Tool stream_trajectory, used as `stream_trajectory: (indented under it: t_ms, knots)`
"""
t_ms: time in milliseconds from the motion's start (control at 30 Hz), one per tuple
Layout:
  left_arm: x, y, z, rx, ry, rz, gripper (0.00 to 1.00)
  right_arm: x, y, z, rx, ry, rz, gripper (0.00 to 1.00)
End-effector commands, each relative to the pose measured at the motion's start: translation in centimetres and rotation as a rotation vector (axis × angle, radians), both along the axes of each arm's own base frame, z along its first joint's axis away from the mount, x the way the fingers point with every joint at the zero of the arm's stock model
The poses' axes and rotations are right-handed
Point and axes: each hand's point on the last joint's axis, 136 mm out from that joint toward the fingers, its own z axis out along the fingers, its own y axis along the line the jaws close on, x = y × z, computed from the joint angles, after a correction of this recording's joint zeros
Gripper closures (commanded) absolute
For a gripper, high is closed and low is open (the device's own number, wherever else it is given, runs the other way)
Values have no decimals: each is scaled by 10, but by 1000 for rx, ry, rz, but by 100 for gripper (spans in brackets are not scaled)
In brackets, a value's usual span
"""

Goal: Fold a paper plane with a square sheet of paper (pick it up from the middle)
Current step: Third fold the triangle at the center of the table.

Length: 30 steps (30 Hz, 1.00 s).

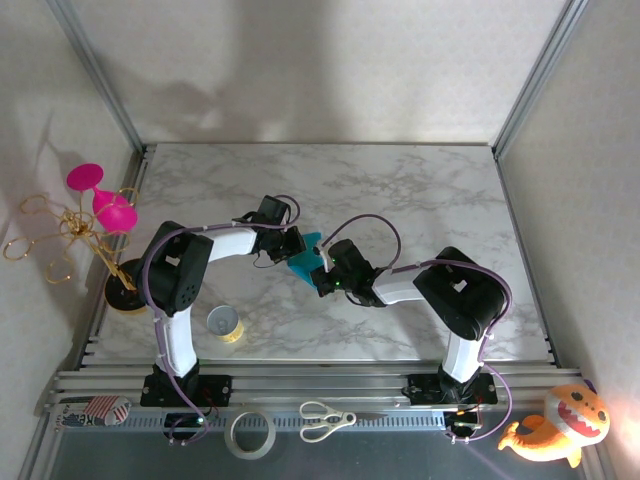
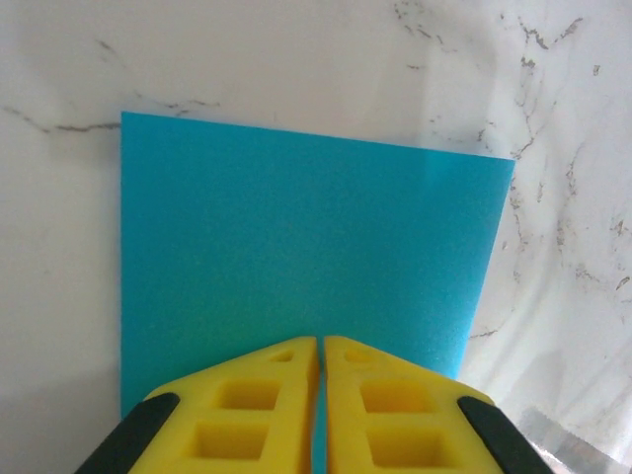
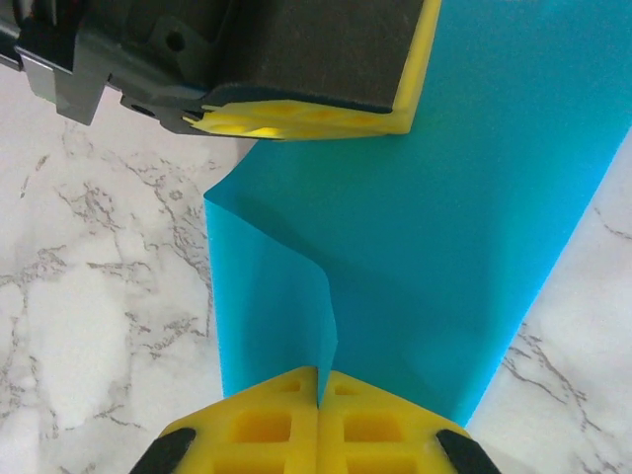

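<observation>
1. Seen from above, two robot arms reach inward over a white marbled bench (image 1: 420,190) and meet near its middle.
2. The square sheet of paper (image 1: 303,263), plain teal-blue, sits between the two arm tips, near the bench's middle.
3. The left tool (image 2: 321,342) has its yellow fingers pressed together, resting on top of the sheet. From its wrist camera the sheet spreads flat away from the fingers, with marble showing around it.
4. The right tool (image 3: 318,375) is also closed, gripping the opposite edge. A raised fold of paper runs up from between its fingers, and one corner of the sheet curls upward on the left.
5. In the right wrist view, the left tool appears at the top, its yellow pad touching the far edge of the sheet.
6. A small yellow-labelled tin can (image 1: 225,323) stands on the bench near the left arm, well apart from the paper.
7. Scissors (image 1: 325,420) and a white tape ring (image 1: 250,433) lie in front of the arm bases.
</observation>
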Motion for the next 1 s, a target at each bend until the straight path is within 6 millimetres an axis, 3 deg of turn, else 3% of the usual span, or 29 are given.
stream_trajectory:
  t_ms: [0,967]
  knots:
    - [-18,7,-32,82,80,-19,89,9,-3,-2,-26,-7,-31,99]
    - [-19,7,-34,94,85,-13,90,13,-13,-6,-85,18,-87,99]
